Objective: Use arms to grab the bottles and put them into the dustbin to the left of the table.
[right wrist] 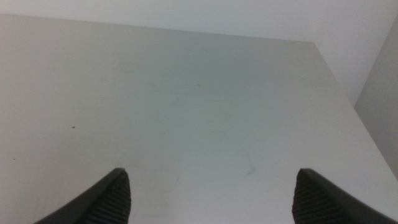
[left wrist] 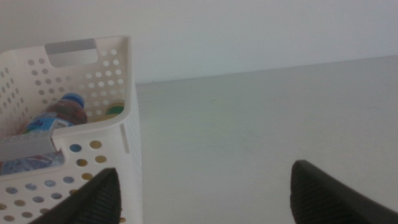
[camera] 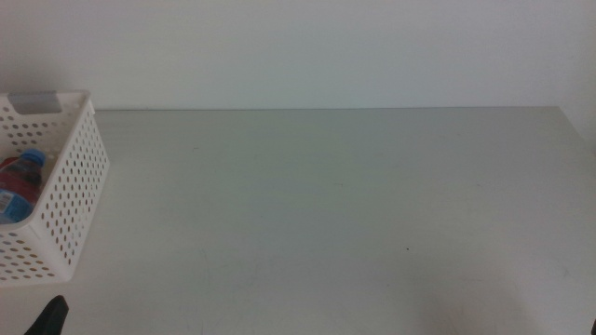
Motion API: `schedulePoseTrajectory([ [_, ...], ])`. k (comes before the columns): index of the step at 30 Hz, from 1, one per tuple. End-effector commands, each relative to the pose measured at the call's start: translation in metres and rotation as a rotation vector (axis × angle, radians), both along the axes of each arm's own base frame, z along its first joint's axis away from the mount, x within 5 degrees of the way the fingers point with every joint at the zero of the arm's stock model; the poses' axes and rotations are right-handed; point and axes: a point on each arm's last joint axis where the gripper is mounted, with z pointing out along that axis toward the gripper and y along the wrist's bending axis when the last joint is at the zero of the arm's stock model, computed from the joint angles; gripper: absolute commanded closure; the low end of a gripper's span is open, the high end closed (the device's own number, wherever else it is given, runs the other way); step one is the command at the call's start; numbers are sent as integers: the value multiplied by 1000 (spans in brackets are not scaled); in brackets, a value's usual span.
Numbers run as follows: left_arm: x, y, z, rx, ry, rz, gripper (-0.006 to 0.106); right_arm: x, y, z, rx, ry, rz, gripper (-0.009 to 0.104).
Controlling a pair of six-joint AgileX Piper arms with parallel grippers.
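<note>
1. At the far left of the bench, the dustbin is seen standing upright, a white perforated basket with a handle slot in its far wall.
2. Inside the dustbin, a dark reddish-brown bottle with a blue cap is seen lying on its side; beside it, toward the far wall, a yellow-and-green object is partly visible, and what it is cannot be told.
3. The left pincer is held just beside the dustbin's near right corner, its jaws spread wide with nothing between them; only a dark tip is shown at the near edge of the middle view.
4. The right pincer is held over bare bench on the right side, its jaws likewise spread and nothing gripped.
</note>
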Motion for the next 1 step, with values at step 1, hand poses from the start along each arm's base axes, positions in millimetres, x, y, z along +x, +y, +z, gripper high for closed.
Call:
schedulePoseTrajectory([
  [1, -1, 2, 7, -34, -94, 20, 7, 0, -1, 11, -13, -107, -11, 28],
])
